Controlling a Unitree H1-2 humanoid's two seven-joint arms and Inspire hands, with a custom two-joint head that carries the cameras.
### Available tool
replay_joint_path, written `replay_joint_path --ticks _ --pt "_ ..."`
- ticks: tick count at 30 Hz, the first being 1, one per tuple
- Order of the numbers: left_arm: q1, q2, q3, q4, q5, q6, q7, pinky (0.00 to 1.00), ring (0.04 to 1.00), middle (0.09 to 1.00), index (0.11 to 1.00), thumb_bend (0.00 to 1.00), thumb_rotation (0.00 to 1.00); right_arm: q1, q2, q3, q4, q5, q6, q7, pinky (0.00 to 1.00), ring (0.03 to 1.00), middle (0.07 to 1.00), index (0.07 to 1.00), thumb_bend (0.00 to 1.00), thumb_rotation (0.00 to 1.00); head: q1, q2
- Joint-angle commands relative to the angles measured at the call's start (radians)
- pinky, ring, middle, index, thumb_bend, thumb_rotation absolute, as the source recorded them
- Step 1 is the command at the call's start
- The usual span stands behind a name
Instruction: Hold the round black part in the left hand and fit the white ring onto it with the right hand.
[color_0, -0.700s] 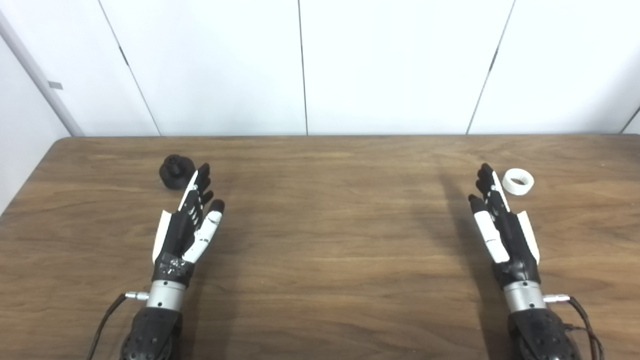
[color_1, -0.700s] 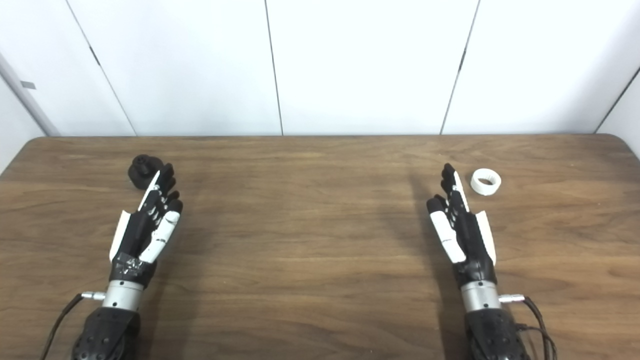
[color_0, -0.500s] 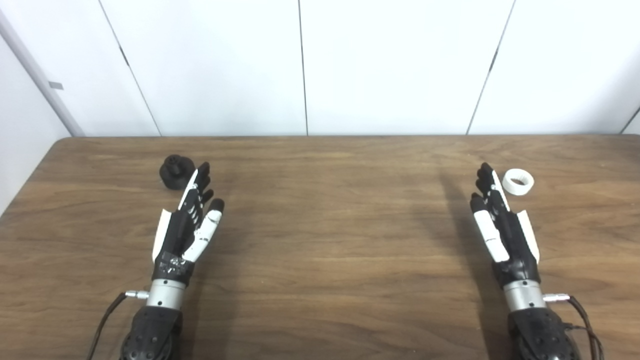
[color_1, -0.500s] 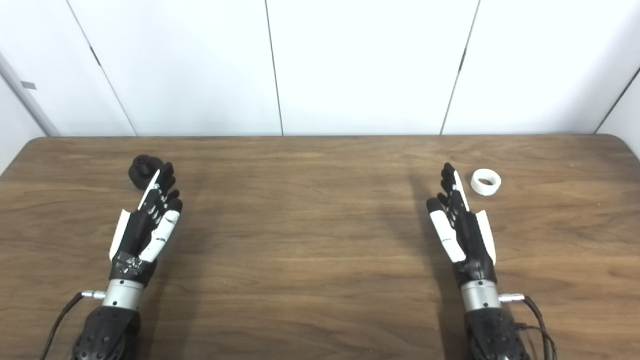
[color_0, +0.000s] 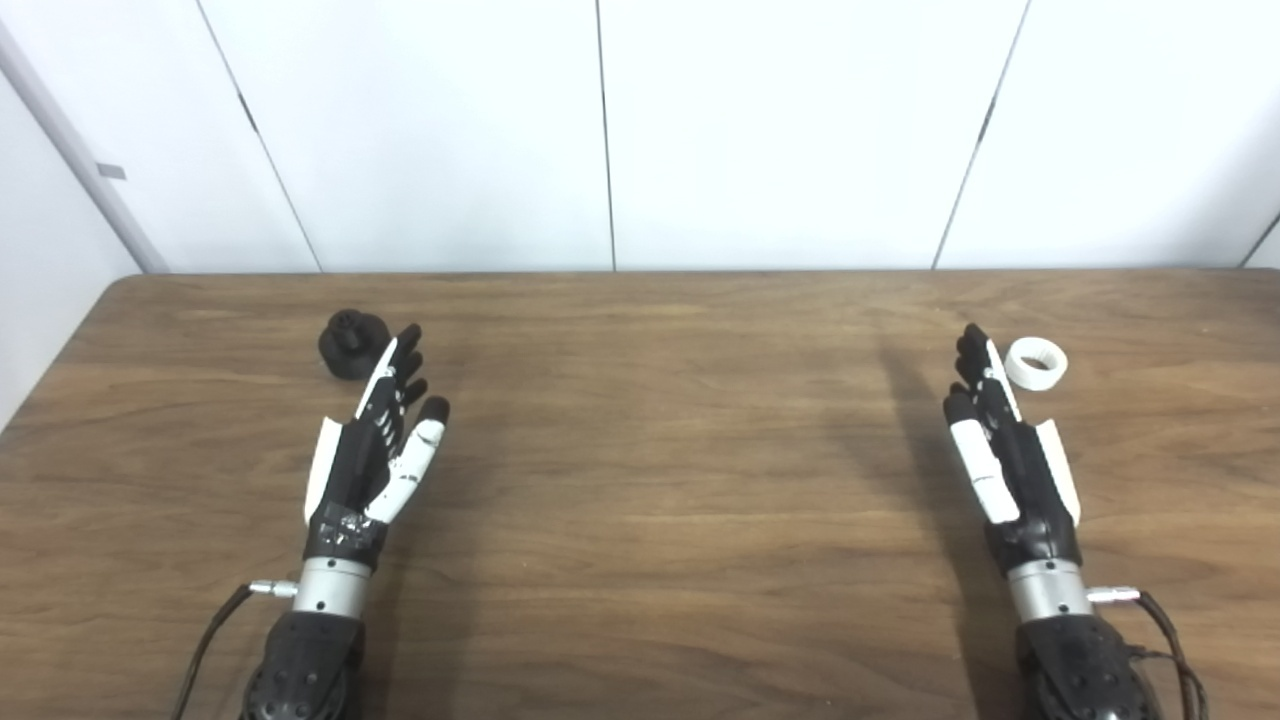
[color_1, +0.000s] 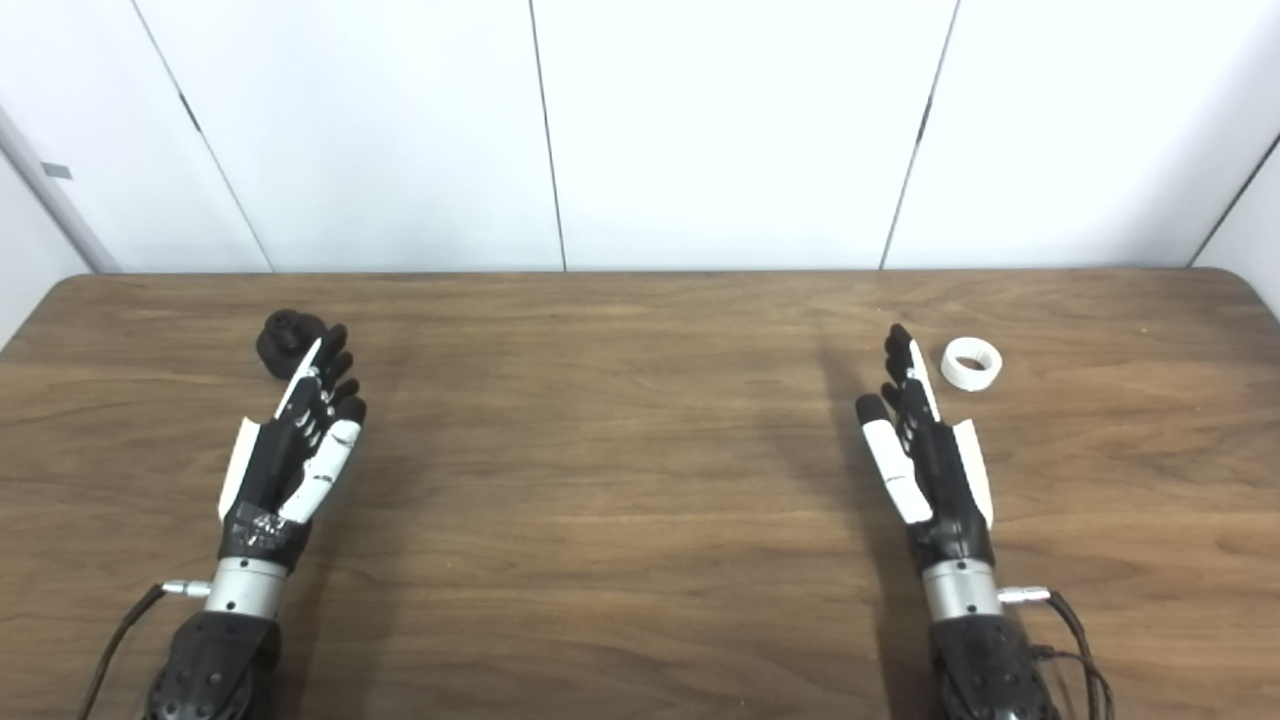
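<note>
Wood-grain table (color_0: 640, 500) seen from my head, with white wall panels (color_0: 780, 130) behind it. At far left, the round black part (color_0: 353, 343) sits on the tabletop, a small knob rising from its top. Just beside it, to its right, is my left hand (color_0: 372, 455), edge-on above the table with fingers stretched straight and slightly apart, holding nothing; the fingertips (color_0: 405, 345) reach close to the part, and I cannot tell whether they touch it. The middle of the table is bare wood. Toward the right, my right hand (color_0: 1005, 455) is posed the same way, fingers extended and spread, empty. Just beyond and to the right of its fingertips lies the white ring (color_0: 1036, 363), lying on the table a little tilted, its hole facing up toward me.

I judge this to be the reach, before either grasp: nothing is picked up yet. Next, my left hand needs to shift left and close around the black part, while my right hand moves right and pinches the ring's rim. No brand, label or readable writing is visible anywhere.
</note>
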Motion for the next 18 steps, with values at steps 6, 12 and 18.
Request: replay_joint_path --ticks 6,12,18 --pt "0.042 -0.014 -0.023 0.065 0.136 -0.114 0.088 0.85 0.927 0.95 0.902 0.65 0.21 0.032 -0.014 0.002 0.086 0.013 -0.07 0.008 0.98 1.0 0.999 0.993 0.39 0.88 0.047 -0.019" --pt "-0.002 0.028 -0.052 0.081 0.292 -0.142 0.229 0.84 0.894 0.91 0.865 0.72 0.13 0.029 -0.019 -0.006 0.103 0.041 -0.063 0.02 0.99 1.0 1.0 0.998 0.37 0.88 0.075 -0.044" --pt "-0.063 0.102 -0.114 0.133 0.476 -0.142 0.45 0.84 0.888 0.898 0.864 0.71 0.15 0.026 -0.034 -0.007 0.123 0.046 -0.087 0.027 1.0 1.0 1.0 0.997 0.35 0.85 0.126 -0.064"
